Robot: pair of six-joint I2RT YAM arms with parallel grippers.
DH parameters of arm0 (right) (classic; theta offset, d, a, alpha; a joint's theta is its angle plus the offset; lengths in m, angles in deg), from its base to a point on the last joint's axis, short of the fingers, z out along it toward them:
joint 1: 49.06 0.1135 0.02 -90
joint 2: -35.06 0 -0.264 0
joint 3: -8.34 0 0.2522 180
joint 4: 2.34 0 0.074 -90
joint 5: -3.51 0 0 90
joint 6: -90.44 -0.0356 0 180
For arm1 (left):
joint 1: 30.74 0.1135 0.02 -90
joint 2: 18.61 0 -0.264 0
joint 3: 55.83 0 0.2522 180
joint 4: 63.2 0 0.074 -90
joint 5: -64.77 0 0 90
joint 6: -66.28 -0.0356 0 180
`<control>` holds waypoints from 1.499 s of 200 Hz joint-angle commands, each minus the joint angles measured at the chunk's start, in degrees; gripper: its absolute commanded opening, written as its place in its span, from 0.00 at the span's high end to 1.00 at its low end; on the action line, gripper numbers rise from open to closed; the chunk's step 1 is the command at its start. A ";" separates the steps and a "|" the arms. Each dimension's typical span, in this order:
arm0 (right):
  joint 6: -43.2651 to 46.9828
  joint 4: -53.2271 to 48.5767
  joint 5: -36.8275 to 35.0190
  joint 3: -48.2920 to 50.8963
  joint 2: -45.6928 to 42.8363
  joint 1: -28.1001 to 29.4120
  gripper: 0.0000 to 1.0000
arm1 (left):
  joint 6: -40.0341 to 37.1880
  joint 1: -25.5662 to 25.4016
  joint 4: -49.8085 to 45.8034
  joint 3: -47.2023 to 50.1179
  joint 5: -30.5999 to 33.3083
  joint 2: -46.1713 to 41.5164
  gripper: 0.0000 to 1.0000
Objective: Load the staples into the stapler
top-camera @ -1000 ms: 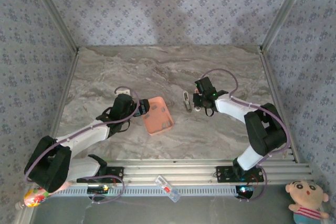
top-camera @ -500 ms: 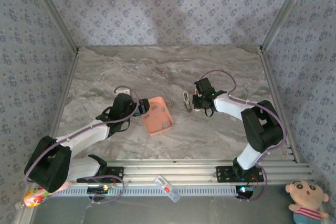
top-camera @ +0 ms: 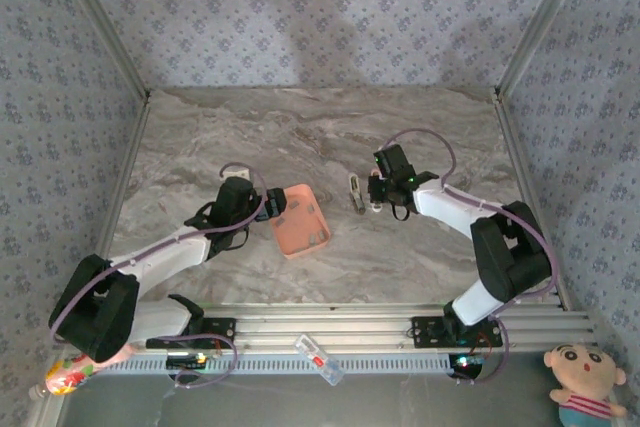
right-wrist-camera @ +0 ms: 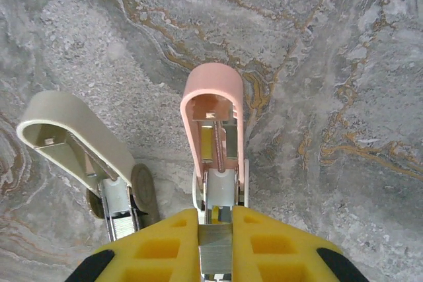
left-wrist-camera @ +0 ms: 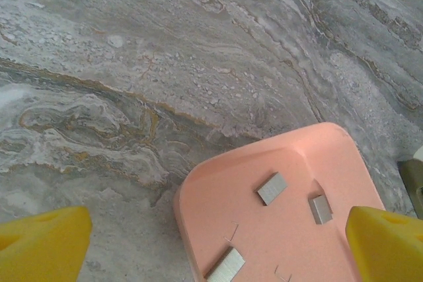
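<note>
Several strips of staples lie in the pink tray, below the wide-spread left hand; one more is already picked up. To the right, the right hand pinches a strip over the opened stapler. The next move probably calls for lowering that strip into the stapler. No writing is readable.

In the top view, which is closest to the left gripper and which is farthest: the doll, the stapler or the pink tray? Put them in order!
Starting from the left gripper:
1. The pink tray, right at its fingertips.
2. The stapler, mid-table, to the right of the tray.
3. The doll, off the table in the near right corner.
</note>
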 commanded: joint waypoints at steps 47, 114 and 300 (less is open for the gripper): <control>-0.45 -0.31 0.84 -0.49 1.20 -0.02 0.85 | -0.78 0.22 1.37 -1.56 -0.80 -0.28 0.02; -0.52 0.63 1.30 -0.11 2.40 -0.02 0.85 | -0.80 0.30 1.21 -1.56 -0.68 -0.45 0.02; -0.46 1.36 0.77 1.32 4.13 -0.33 0.86 | -0.53 0.28 0.85 -1.56 -0.46 -0.56 0.01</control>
